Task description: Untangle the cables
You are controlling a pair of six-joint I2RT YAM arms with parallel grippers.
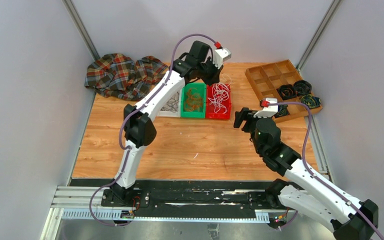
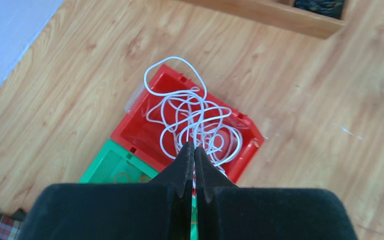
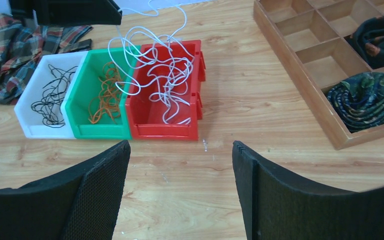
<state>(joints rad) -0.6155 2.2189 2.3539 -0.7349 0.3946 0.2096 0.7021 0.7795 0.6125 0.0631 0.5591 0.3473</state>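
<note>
Cables [image 1: 194, 98] lie by colour in three small bins that touch side by side at the far middle of the bench [image 1: 190, 150]. Black cables [image 3: 50, 95] are in the white bin [image 3: 45, 131] on the left. Orange cables [image 3: 105, 92] are in the green bin [image 3: 102, 131] in the middle. White cables [image 3: 165, 80] are in the red bin [image 3: 165, 131] on the right.

The white cables are partly raised. Their loops stand above the red bin's rim, some hang over the green bin, and the lowest ends rest on the red bin's floor. One strand runs up from the bunch to the left jaws.

The left arm [image 1: 155, 97] reaches across the bins from the left, with its jaws above the red bin. They are pressed together, with the white strand pinched between their tips.

The right arm [image 1: 280, 155] sits to the right. The right jaws are spread wide and hold nothing. They hang over bare bench on the near side of the bins and point towards them.

A wooden tray [image 3: 300, 75] lies at the far right, with dark coils [image 3: 365, 100] in its right-hand compartments. A plaid cloth [image 1: 120, 75] is crumpled at the far left.
</note>
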